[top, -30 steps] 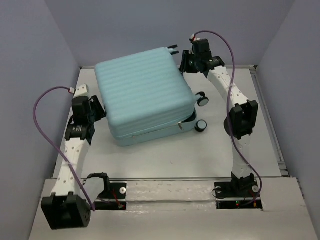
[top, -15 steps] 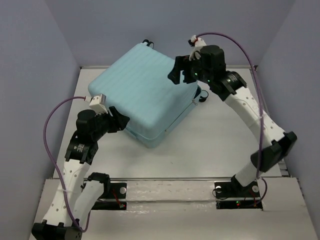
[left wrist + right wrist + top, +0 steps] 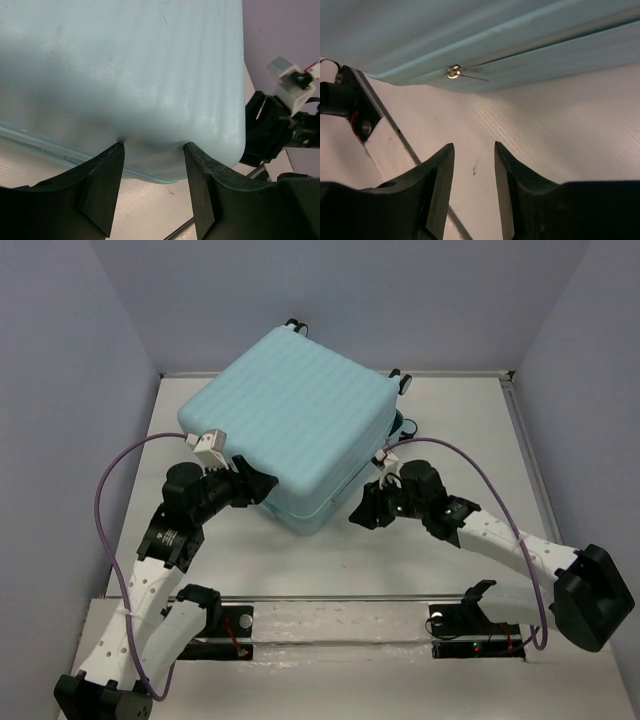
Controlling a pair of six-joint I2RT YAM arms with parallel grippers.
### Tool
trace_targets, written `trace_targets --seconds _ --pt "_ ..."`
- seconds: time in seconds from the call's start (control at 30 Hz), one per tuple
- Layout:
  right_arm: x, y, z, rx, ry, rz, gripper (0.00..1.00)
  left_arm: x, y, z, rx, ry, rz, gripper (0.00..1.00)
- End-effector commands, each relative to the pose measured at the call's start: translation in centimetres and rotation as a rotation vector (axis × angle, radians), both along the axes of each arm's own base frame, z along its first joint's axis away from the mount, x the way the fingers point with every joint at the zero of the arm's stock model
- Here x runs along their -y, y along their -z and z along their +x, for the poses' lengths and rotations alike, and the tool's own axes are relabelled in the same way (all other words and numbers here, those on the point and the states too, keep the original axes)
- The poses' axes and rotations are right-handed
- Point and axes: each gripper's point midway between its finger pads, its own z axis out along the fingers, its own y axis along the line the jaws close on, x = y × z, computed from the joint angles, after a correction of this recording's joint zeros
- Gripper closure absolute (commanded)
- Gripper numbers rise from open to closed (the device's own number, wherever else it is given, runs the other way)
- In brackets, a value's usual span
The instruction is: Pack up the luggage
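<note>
The luggage (image 3: 290,410) lies shut and flat on the table, turned so one corner points toward me. Its ribbed pale blue shell fills the left wrist view (image 3: 125,75). My left gripper (image 3: 262,485) is open, and both fingertips (image 3: 119,150) press against the shell at the near-left corner with nothing clamped between them. My right gripper (image 3: 360,512) is low over the table by the near-right side, with its jaws open and only bare tabletop between them (image 3: 474,146). Just ahead of it a metal zipper pull (image 3: 454,72) sits on the seam of the luggage (image 3: 520,40).
Black-and-white wheels (image 3: 400,380) stick out at the far and right corners of the case. Purple-grey walls close in the white table (image 3: 450,440) on three sides. A dark rail (image 3: 330,598) runs along the near edge. The right arm's wrist (image 3: 280,125) shows just past the corner.
The case has turned counterclockwise toward the back of the table. My right arm came from the far corner down to the near-right side. My left gripper shifted right onto the near-left corner.
</note>
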Motion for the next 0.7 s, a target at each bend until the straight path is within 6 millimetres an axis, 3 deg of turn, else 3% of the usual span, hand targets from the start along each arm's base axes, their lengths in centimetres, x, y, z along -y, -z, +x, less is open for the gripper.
trace_targets --seconds 0.0,0.13,0.27,0.47,0.53,0.67 --pt "-2.8 -3.2 2.3 0.217 -0.035 0.212 0.49 0.5 -1.5 1.3 0.089 -0.008 -0.028 0.38" --pt "-3.6 -0.7 3.8 0.236 -0.03 0.189 0.39 0.7 0.7 0.6 0.052 0.016 -0.017 0.38" --pt "-4.8 -0.6 4.5 0.27 -0.061 0.235 0.38 0.9 2.5 0.3 0.017 0.027 -0.005 0.38" --pt "-5.8 -0.2 4.7 0.277 -0.096 0.26 0.39 1.1 3.0 0.0 0.009 0.033 0.0 0.38" --pt "-5.8 -0.4 4.9 0.297 -0.093 0.269 0.46 1.4 3.1 -0.1 0.009 0.04 0.003 0.38" --pt "-6.1 -0.9 4.8 0.31 -0.09 0.284 0.77 2.0 3.4 -0.3 -0.008 0.053 0.005 0.38"
